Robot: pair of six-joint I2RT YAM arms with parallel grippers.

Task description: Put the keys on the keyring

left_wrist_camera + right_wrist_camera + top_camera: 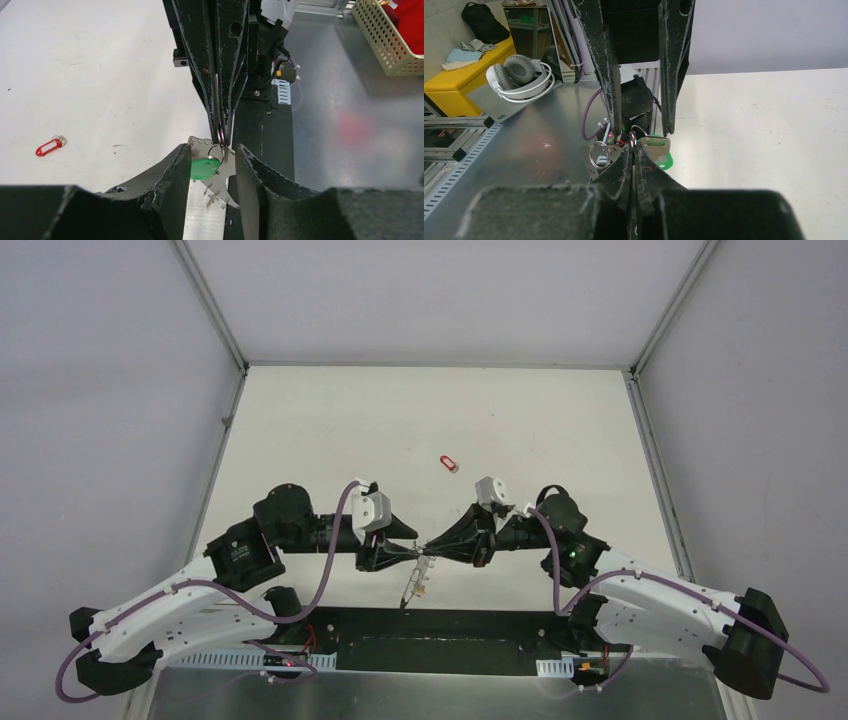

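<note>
Table [400, 420], near edge, L gripper [212, 151] apart round keys [227, 170] (green-tagged) — R gripper [633, 147] pinching keyring [220, 125]

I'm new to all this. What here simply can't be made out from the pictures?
Top view: the keys hanging under the meeting fingers are too small to count.
Left wrist view: the keyring is mostly hidden between the right fingers; only a sliver shows.
Both wrist views: whether the left fingers pinch the green-tagged key or merely flank it is unclear.
Top view: the red-tagged key is too small to show its metal part.
</note>
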